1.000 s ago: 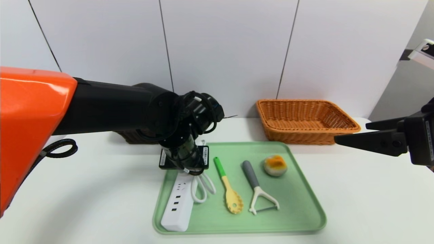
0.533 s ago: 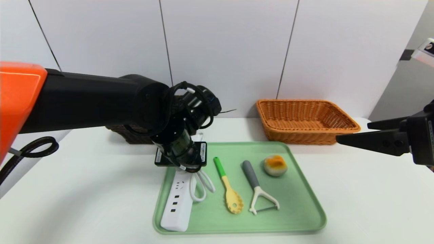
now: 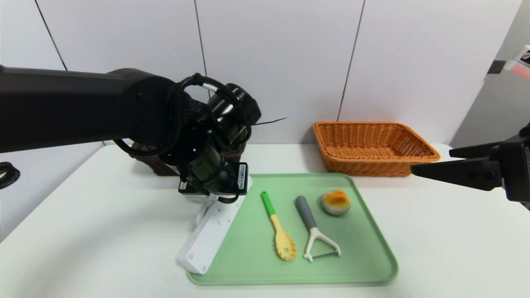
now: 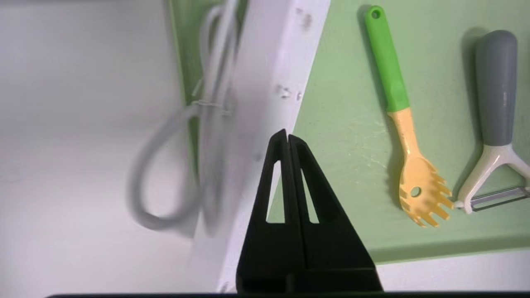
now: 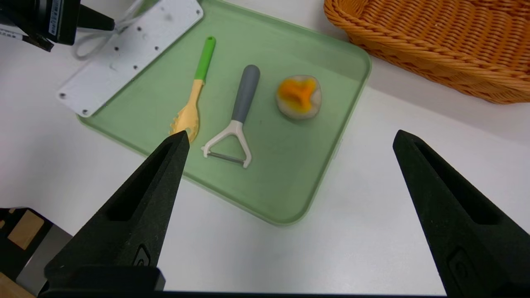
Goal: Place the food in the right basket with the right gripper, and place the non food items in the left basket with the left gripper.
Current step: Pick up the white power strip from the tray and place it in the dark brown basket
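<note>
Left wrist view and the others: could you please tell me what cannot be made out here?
- Left basket: head view, mostly hidden behind the left arm; contents unseen.
- Power strip: left wrist view, blurred; contact with the left gripper unclear.
- Cable: left wrist view, blurred; plug not visible.
- Right basket: right wrist view, cut off by the picture's edge.

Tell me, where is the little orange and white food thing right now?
In the head view the food piece lies on the green tray, toward its far right corner, just right of the grey-handled peeler and in front of the orange basket.
</note>
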